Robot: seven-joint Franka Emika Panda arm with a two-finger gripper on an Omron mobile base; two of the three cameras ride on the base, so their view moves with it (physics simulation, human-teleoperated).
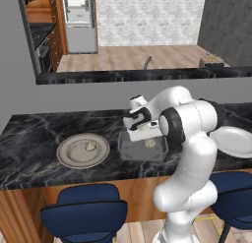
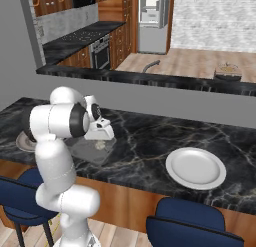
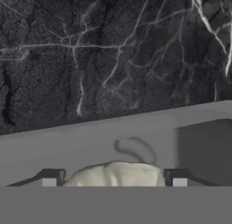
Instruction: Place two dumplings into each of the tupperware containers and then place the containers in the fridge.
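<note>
Dark marbled counter (image 1: 29, 138) stretches across the front of this kitchen, and we are parked right at it. At the centre of things, a pale dumpling (image 3: 115, 174) sits between our two finger tips, the jaws spread wide on either side of it and not squeezing. From the base cameras that same dumpling lies inside the darker grey tupperware container (image 1: 129, 152), which rests on the counter just beside the round beige plate (image 1: 69, 161). Our gripper (image 1: 143, 132) hovers low over that tray. One more dumpling (image 1: 91, 146) waits on the beige plate.

Moving outward, a white plate (image 2: 195, 167) sits well apart at the other end of the counter, and the fridge (image 1: 80, 20) stands far back across the room with its door shut. We cannot make out the second, lighter container from here.

What could go wrong? We judge the fingers so close to the dumpling that a sideways pull-away could nudge it or drag it up the tray wall. A tip catching the rim could shove the whole tray along the counter toward the beige plate.
</note>
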